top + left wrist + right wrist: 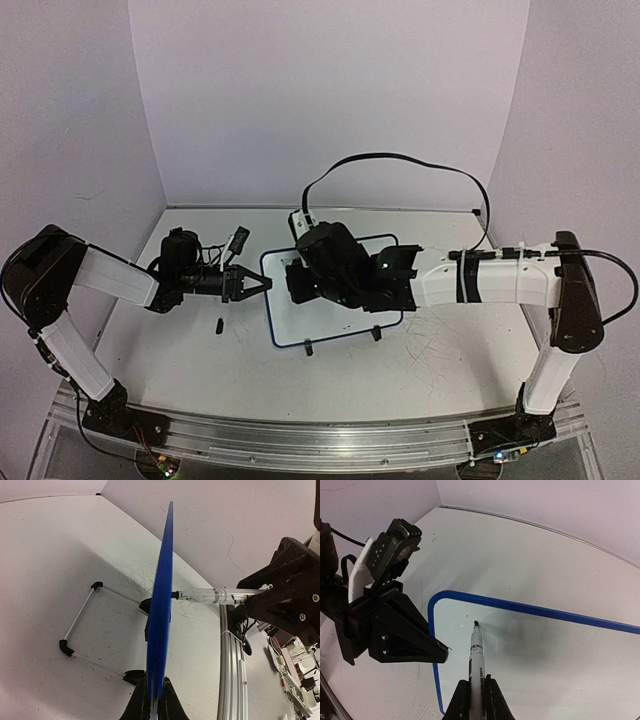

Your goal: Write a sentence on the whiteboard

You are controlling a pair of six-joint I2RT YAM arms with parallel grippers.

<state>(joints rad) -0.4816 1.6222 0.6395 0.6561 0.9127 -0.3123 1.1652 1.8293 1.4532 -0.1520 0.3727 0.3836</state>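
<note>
Pinching a white marker [476, 652] by its barrel, the right gripper [476, 687] is clamped shut, with the black tip set on the face of the whiteboard [535, 609] near a rounded corner. The dark print along the barrel is too blurred to read. The left gripper [154, 702] is closed on the board's blue rim beside that corner, and the board stands in the middle of the table [200, 370] on a wire stand [78, 616], between the two arms.
</note>
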